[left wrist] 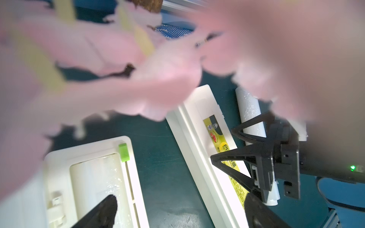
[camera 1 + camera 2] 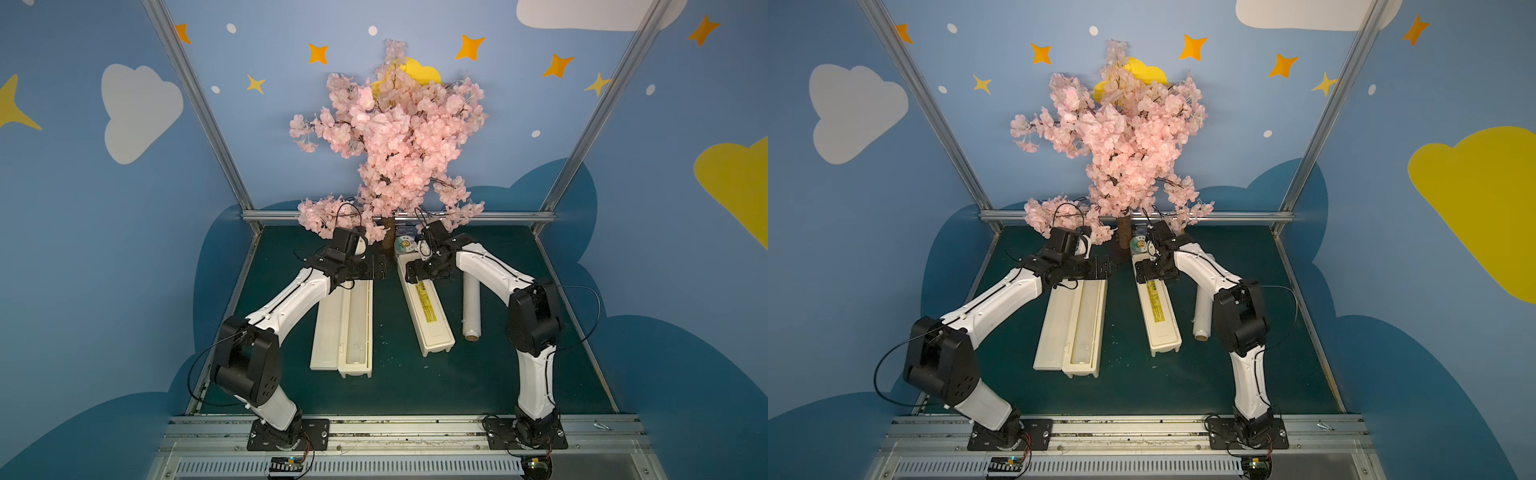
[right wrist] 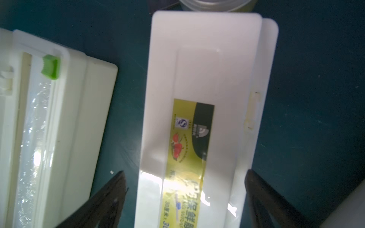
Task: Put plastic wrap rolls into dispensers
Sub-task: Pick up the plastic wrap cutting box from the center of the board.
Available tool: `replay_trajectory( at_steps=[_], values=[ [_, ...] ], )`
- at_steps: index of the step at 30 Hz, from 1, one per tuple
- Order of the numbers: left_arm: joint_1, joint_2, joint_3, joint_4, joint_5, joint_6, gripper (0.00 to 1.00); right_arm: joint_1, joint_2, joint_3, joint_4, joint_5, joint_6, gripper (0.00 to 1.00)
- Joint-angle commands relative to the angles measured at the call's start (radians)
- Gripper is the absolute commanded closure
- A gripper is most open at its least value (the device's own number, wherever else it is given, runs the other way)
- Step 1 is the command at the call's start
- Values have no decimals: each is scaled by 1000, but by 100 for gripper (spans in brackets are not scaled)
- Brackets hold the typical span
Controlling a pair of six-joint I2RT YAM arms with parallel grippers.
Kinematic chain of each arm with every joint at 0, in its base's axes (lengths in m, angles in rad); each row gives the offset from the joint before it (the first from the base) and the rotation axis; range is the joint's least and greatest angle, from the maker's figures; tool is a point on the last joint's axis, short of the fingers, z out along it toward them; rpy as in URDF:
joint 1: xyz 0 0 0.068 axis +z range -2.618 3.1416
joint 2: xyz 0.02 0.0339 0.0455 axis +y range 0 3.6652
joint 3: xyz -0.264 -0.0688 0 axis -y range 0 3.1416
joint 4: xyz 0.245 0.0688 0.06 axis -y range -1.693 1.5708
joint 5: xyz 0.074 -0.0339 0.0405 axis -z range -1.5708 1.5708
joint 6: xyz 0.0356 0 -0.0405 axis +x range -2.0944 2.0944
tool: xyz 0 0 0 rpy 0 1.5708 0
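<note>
While its jaws are gaping across the closed dispenser (image 3: 197, 69), the right gripper (image 3: 184, 173) is hovering above it.
Loose roll (image 2: 471, 305) is lying parallel alongside, nearest this arm.

On my mat (image 2: 415, 386), the left dispenser (image 2: 355, 371) lies with its lid (image 2: 328, 328) folded flat to its left and a roll (image 2: 358, 324) in its trough. The right dispenser (image 2: 428, 316) lies apart to its right, and a second roll (image 2: 471, 305) lies on the mat just right of that. Behind the right dispenser's far end stands a can (image 2: 404, 246), beside the tree trunk (image 2: 388, 237).
</note>
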Motion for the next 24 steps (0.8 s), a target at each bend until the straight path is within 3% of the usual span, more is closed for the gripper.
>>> replay_trajectory(
  at_steps=[1, 10, 17, 24],
  values=[
    [24, -29, -26, -7, 6, 19, 0, 15, 81, 78, -66, -22, 17, 7],
    [63, -47, -50, -16, 28, 41, 0, 45, 184, 213, -137, 163, 20, 7],
    [85, -42, -62, -2, 48, 44, 0, 68, 264, 304, -213, 165, 6, 7],
    [93, -47, -82, 9, 74, 43, 0, 70, 275, 347, -254, 313, 28, 7]
  ],
)
